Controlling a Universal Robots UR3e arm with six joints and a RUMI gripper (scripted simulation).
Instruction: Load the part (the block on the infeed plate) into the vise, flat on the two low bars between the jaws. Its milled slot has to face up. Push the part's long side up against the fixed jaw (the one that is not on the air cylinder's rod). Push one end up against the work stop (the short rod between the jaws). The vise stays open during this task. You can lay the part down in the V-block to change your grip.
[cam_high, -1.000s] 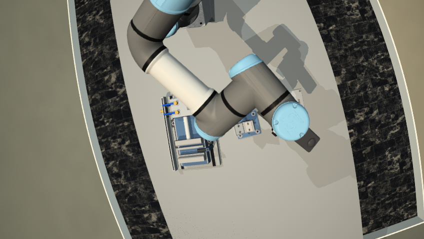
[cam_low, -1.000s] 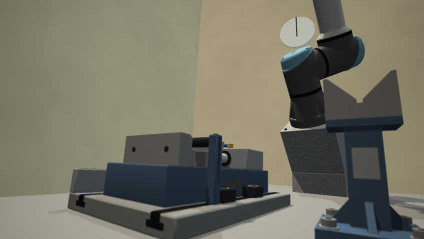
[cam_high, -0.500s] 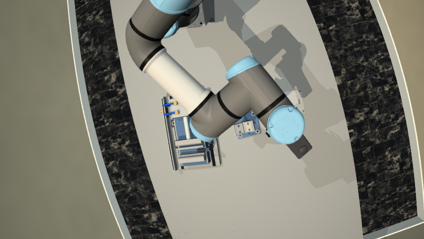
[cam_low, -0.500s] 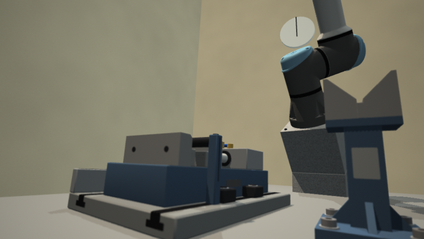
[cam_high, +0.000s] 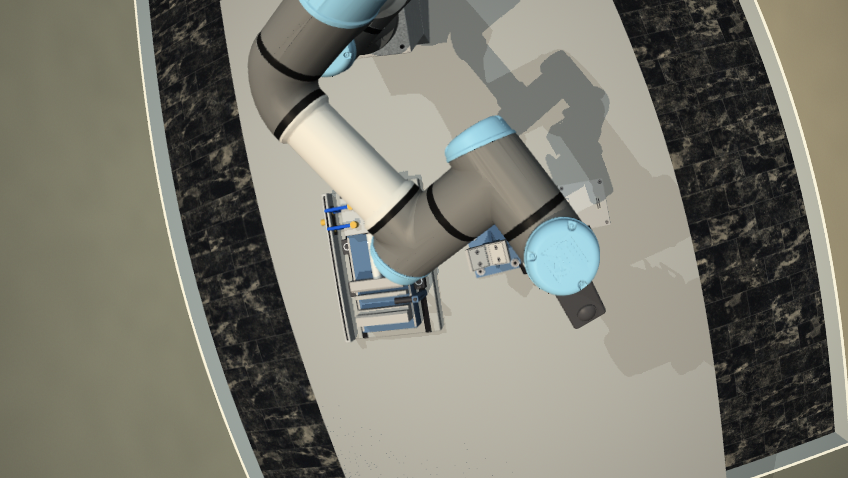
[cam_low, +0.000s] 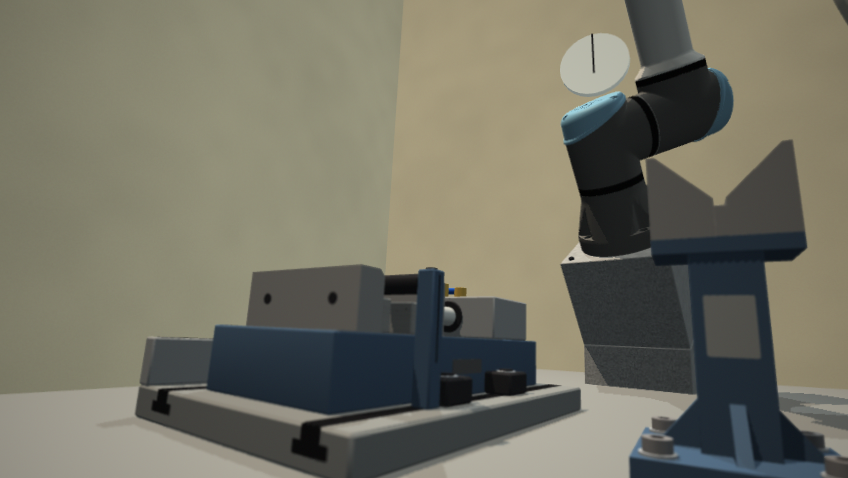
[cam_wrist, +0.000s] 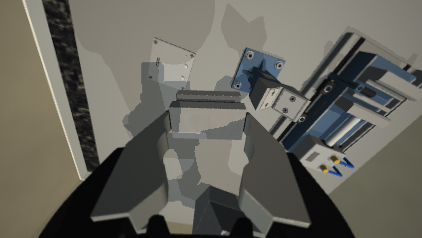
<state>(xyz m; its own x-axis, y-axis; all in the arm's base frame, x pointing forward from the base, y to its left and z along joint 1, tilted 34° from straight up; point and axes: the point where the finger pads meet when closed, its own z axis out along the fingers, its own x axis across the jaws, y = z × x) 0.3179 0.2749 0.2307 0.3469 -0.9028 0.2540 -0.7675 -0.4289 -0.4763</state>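
Observation:
The part, a grey block (cam_wrist: 207, 128), is held between the two fingertips in the wrist view. Dark groove lines run along its upper edge there. My gripper (cam_wrist: 208, 112) is shut on it, high above the table. In the top view the wrist hides the fingers and part; the exterior view does not show them. The vise stands open, with its fixed jaw (cam_high: 383, 319) (cam_low: 302, 309) (cam_wrist: 395, 83), its rod-side jaw (cam_high: 375, 287) (cam_wrist: 361, 111) and the black work stop (cam_high: 405, 301) (cam_low: 400, 284). The two low bars are hard to make out.
The V-block (cam_high: 488, 255) (cam_low: 679, 216) (cam_wrist: 291, 103) stands empty on its blue post between the infeed plate (cam_wrist: 171, 56) and the vise. The infeed plate bears no block. The air cylinder block (cam_wrist: 313, 150) has blue hoses. A blue upright (cam_low: 428, 344) carries the stop.

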